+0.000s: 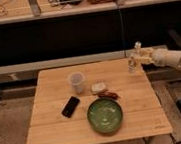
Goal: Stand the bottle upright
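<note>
- Jaws first: they're shut, though they just blur into the bottle.
- The gripper (138, 57) sits beyond the green bowl (90, 118) and off to its right, reaching in sideways from the table's right side. I'd guess that's so it can steady the bottle at mid-height without knocking it.
- The bottle (132, 65) is right against the gripper on its bowl-facing side, near the far right edge of the table (52, 132).
- Looks-wise it's slim, clear and pale, and seems to be held roughly vertical with its base off the wood, so I'd say the job's not done yet.
- Cup (77, 82) and phone (70, 106) are over on the bowl's left, well apart from the action.
</note>
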### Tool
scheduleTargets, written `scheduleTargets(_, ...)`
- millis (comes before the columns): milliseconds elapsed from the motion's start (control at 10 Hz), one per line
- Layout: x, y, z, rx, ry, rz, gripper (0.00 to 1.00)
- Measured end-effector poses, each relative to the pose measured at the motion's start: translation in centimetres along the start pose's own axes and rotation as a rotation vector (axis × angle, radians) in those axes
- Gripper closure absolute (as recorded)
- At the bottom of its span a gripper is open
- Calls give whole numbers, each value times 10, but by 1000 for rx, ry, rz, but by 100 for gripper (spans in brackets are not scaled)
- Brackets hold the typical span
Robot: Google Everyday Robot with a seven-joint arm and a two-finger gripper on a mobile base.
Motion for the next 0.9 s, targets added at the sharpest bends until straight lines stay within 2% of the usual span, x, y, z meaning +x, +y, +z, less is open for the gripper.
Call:
scheduleTargets(200, 1, 5, -4, -21, 5, -2, 100)
scheduleTargets(900, 2, 4, -1, -15, 6, -3, 100)
